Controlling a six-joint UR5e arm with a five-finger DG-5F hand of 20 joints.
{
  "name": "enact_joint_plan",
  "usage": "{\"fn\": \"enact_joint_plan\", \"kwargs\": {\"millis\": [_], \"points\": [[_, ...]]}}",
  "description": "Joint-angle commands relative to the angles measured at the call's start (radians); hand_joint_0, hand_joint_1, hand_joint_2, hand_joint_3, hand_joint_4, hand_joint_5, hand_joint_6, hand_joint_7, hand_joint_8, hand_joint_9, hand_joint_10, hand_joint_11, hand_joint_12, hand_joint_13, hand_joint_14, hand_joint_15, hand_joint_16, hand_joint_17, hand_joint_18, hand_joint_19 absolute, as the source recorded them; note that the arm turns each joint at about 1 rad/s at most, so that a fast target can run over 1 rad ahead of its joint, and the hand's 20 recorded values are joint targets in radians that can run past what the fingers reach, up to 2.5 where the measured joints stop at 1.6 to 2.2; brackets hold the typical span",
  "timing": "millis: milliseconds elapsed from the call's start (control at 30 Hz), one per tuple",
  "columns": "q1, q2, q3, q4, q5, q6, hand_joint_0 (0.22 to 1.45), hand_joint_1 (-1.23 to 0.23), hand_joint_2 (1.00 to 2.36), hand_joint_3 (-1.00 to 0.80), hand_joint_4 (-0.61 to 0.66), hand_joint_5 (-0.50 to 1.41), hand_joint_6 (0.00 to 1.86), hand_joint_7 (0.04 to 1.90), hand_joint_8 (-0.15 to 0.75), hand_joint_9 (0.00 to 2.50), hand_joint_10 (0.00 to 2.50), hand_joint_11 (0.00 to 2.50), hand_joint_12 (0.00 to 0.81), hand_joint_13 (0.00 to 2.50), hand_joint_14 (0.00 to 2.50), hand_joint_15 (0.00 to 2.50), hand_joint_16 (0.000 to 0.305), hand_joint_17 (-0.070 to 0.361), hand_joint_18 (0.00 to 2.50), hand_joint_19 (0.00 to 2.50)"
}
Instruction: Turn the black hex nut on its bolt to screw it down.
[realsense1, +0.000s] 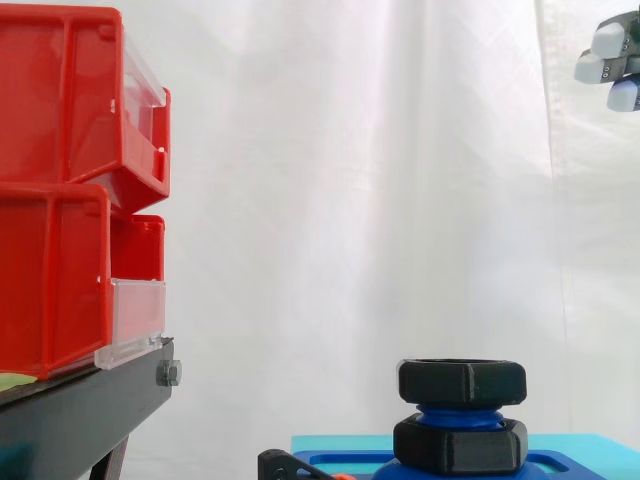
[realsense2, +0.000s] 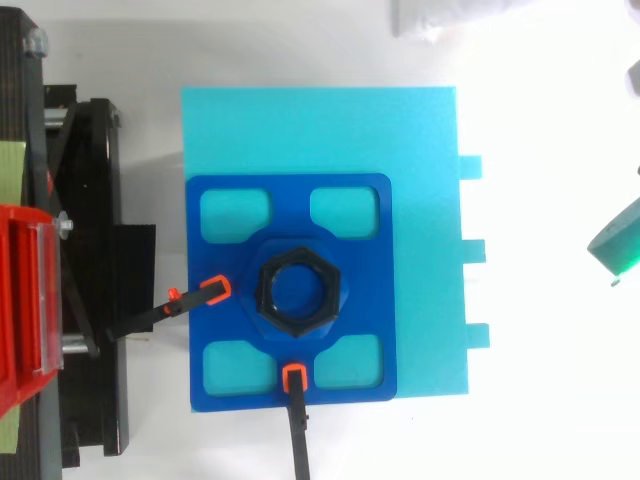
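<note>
A black hex nut sits high on the blue threaded bolt, with a second black nut below it at the bolt's foot. From above, the top nut shows as a hexagonal ring at the centre of the blue fixture plate. My hand hangs at the upper right, well above and to the right of the nuts. Its glowing white pads are spread apart and hold nothing. A greenish part of the hand shows right of the base in the top view.
The blue plate lies on a cyan base, held by two black clamps with orange tips. Red bins stand stacked on a black stand at the left. A white curtain hangs behind.
</note>
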Motion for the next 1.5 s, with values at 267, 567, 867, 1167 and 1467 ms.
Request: {"fn": "enact_joint_plan", "kwargs": {"millis": [267,567,867,1167,1467], "points": [[0.03,-0.049,0.0,0.071,0.083,0.007,0.47,-0.5,1.0,-0.5,0.09,-0.23,0.5,0.66,0.158,0.08,0.0,0.0,0.338,0.0,0.0,0.0,0.063,0.143,0.0,0.0],[0.05,-0.227,0.134,0.083,0.08,0.004,0.47,-0.5,1.0,-0.5,0.09,-0.23,0.5,0.66,0.158,0.08,0.0,0.0,0.338,0.0,0.0,0.0,0.063,0.143,0.0,0.0],[0.067,-0.302,0.218,0.085,0.091,-0.029,0.47,-0.5,1.0,-0.5,0.09,-0.23,0.5,0.66,0.158,0.08,0.0,0.0,0.338,0.0,0.0,0.0,0.063,0.143,0.0,0.0],[0.096,-0.376,0.242,0.157,0.109,-0.118,0.47,-0.5,1.0,-0.5,0.09,-0.23,0.5,0.66,0.158,0.08,0.0,0.0,0.338,0.0,0.0,0.0,0.063,0.143,0.0,0.0],[0.128,-0.439,0.262,0.212,0.136,-0.204,0.51,-0.54,1.0,-0.5,0.18,-0.13,0.5,0.77,0.228,0.65,0.01,0.24,0.322,0.64,0.01,0.16,0.049,0.11,0.48,0.39]]}}
